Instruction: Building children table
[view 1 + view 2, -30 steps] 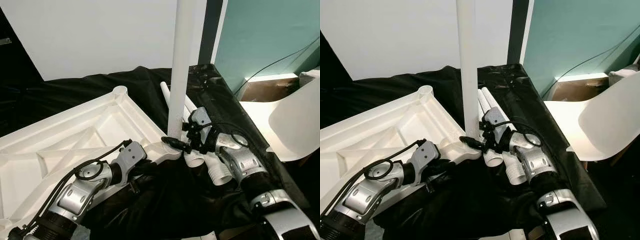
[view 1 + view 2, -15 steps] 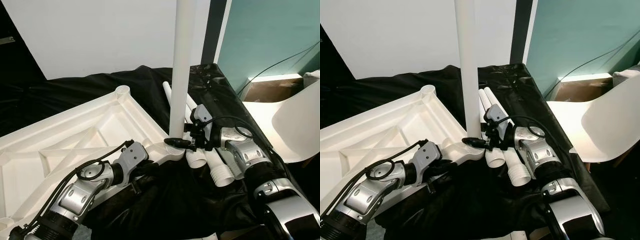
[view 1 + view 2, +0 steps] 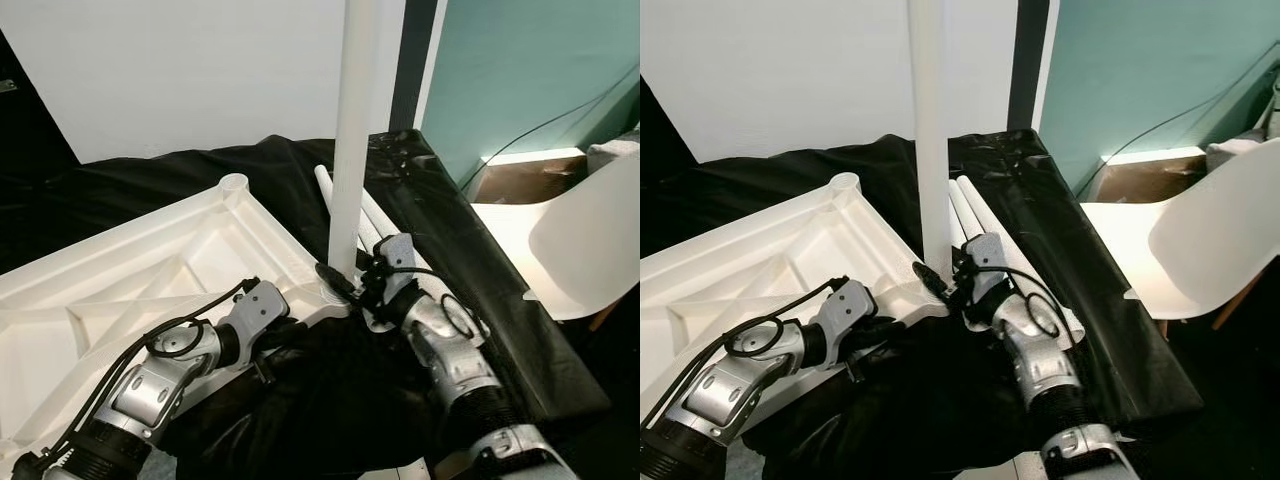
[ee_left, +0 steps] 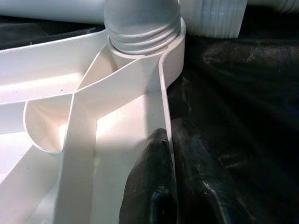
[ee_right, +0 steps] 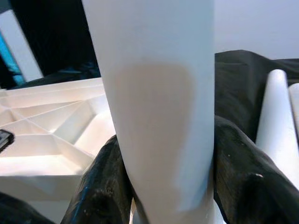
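Left eye view first, and nearest the camera are the two silver arms reaching over a crumpled black cloth (image 3: 330, 400). On the left, the left gripper (image 4: 169, 154) is down at the near edge of the white tabletop (image 3: 130, 270), which lies upside down with its ribbed underside showing. The left wrist view gives it clearly: the two black fingers (image 4: 149, 186) are pressed almost together, pinching the thin rim wall of the tabletop between them, one finger inside the rim and one outside against the cloth.

Just beyond those fingers sits the corner socket (image 4: 142, 44), and the threaded end of the upright table leg (image 3: 350, 150) is seated in it, threads visible above the socket's lip. The leg stands vertical and runs off the top of the head views.

On the right, the right gripper (image 3: 345, 283) is at the foot of that leg, just above the socket. The right wrist view shows the leg close up, a black finger (image 5: 103, 186) hugging each side of the white tube, so it is clamped on the leg.

Behind the gripper, more white legs (image 3: 970, 205) lie side by side on the cloth. Farther right stands a white chair (image 3: 1200, 250), with a teal wall (image 3: 530, 70) and a white wall (image 3: 190, 70) at the back.
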Controlling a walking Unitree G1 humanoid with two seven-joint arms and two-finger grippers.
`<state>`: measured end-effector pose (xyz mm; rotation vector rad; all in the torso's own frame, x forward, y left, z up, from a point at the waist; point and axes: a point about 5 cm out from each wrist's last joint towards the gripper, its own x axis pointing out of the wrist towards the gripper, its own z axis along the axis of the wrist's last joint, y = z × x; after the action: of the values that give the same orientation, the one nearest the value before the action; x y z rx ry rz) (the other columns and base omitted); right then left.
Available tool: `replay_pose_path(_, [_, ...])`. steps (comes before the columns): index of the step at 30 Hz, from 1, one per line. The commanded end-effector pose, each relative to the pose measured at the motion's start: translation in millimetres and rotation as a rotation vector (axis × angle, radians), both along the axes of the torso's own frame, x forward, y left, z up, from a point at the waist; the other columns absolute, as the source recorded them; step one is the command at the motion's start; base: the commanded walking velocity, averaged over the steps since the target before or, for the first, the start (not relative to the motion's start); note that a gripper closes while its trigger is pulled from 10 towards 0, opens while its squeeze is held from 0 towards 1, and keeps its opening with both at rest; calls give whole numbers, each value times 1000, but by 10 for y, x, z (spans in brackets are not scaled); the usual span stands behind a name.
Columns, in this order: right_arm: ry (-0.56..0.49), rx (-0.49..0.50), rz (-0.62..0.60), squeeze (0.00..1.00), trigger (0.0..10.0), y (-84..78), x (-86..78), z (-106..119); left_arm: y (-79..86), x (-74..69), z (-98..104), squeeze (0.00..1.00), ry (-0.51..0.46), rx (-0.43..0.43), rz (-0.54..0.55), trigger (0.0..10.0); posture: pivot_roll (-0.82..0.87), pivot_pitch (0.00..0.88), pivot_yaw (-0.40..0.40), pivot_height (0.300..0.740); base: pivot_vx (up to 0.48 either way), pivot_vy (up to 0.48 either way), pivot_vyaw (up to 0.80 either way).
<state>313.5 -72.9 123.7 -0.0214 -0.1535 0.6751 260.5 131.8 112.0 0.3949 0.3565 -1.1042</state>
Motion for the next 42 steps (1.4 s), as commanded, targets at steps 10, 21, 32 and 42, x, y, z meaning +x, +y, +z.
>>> replay_pose_path(10, [-36, 29, -178, 0, 0, 22, 75, 169, -110, -205, -192, 0, 134, 10, -134, 10000, 73, 0, 9, 740, 0, 0, 0])
replay_pose_path(21, [40, -101, 151, 0, 10000, 210, 26, 106, -137, -222, -220, 0, 140, -4, -124, 10000, 62, 0, 2, 740, 0, 0, 0])
replay_pose_path(32, [55, -256, 370, 0, 8863, -3, 77, 166, -147, -206, -216, 0, 138, -2, -134, 10000, 54, 0, 10, 740, 0, 0, 0])
replay_pose_path(42, [110, -394, 509, 0, 0, -132, 67, 114, -134, -199, -208, 0, 135, 3, -135, 10000, 52, 0, 15, 740, 0, 0, 0])
